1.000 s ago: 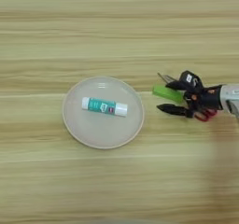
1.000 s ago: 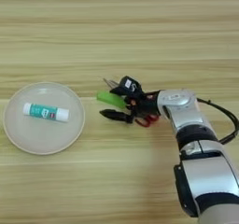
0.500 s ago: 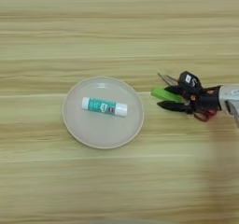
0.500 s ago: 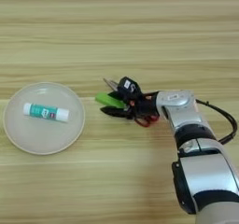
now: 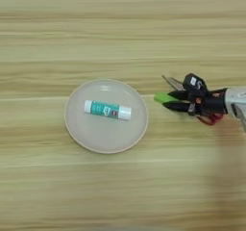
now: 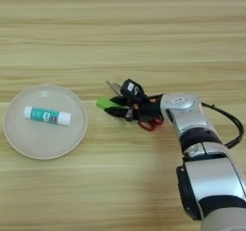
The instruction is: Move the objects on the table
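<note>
Hiding most of the green block [image 5: 162, 97], black fingers [image 5: 177, 95] overlap it.

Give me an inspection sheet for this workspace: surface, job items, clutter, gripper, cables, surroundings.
Surface: light-wood table, fills both views.
Glue stick: lying flat inside the beige plate, left of the gripper.
Green block: between the gripper's two black fingers, its left end sticking out towards the plate; whether it is off the table cannot be told.
Scissors: only the metal blade tips show, just above the gripper, and the red handles below it; the rest is hidden.
Clutter: nothing seen.
Right gripper: reaching in from the right, shut on the green block, right of the plate and clear of it.
Cables: a black cable loops off the forearm.
Surroundings: nothing seen beyond the table.
</note>
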`<state>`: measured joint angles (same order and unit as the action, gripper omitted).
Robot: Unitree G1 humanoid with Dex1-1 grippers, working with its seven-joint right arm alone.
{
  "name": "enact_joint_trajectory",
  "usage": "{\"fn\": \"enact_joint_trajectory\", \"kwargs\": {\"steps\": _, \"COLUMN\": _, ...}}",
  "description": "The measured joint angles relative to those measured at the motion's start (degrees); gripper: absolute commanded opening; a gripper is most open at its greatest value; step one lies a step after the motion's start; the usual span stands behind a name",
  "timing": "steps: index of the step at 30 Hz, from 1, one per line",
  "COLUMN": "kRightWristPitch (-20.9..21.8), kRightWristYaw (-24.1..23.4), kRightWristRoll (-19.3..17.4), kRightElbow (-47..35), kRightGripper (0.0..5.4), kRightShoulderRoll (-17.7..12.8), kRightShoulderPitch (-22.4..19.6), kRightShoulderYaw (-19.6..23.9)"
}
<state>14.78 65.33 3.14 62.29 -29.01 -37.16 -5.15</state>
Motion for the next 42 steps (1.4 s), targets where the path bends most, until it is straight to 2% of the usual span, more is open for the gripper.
{"fn": "enact_joint_trajectory", "kwargs": {"steps": 8, "kRightWristPitch": -0.1, "kRightWristYaw": 0.3, "kRightWristRoll": -0.3, "kRightElbow": -0.4, "kRightGripper": 1.40, "kRightShoulderRoll": 0.2, "kRightShoulderPitch": 0.0, "kRightShoulderYaw": 0.5}}
{"fn": "enact_joint_trajectory", "kwargs": {"steps": 17, "kRightWristPitch": -0.1, "kRightWristYaw": 1.8, "kRightWristRoll": -2.1, "kRightElbow": -5.8, "kRightGripper": 1.40, "kRightShoulderRoll": 0.2, "kRightShoulderPitch": 0.5, "kRightShoulderYaw": 1.9}}
{"fn": "enact_joint_trajectory", "kwargs": {"steps": 23, "kRightWristPitch": -0.9, "kRightWristYaw": 4.1, "kRightWristRoll": -5.5, "kRightElbow": -15.5, "kRightGripper": 1.40, "kRightShoulderRoll": 0.2, "kRightShoulderPitch": 2.6, "kRightShoulderYaw": 3.4}}
{"fn": "enact_joint_trajectory", "kwargs": {"steps": 29, "kRightWristPitch": -4.8, "kRightWristYaw": 6.4, "kRightWristRoll": -9.5, "kRightElbow": -32.5, "kRightGripper": 1.40, "kRightShoulderRoll": 1.3, "kRightShoulderPitch": 8.0, "kRightShoulderYaw": 3.0}}
{"fn": "enact_joint_trajectory", "kwargs": {"steps": 36, "kRightWristPitch": -10.2, "kRightWristYaw": 7.1, "kRightWristRoll": -11.6, "kRightElbow": -51.2, "kRightGripper": 1.40, "kRightShoulderRoll": 3.7, "kRightShoulderPitch": 14.7, "kRightShoulderYaw": -1.8}}
{"fn": "enact_joint_trajectory", "kwargs": {"steps": 39, "kRightWristPitch": -11.9, "kRightWristYaw": 7.0, "kRightWristRoll": -12.1, "kRightElbow": -56.1, "kRightGripper": 1.40, "kRightShoulderRoll": 4.6, "kRightShoulderPitch": 15.1, "kRightShoulderYaw": -3.7}}
{"fn": "enact_joint_trajectory", "kwargs": {"steps": 42, "kRightWristPitch": -13.1, "kRightWristYaw": 7.0, "kRightWristRoll": -12.1, "kRightElbow": -57.7, "kRightGripper": 1.40, "kRightShoulderRoll": 5.8, "kRightShoulderPitch": 16.1, "kRightShoulderYaw": -6.2}}
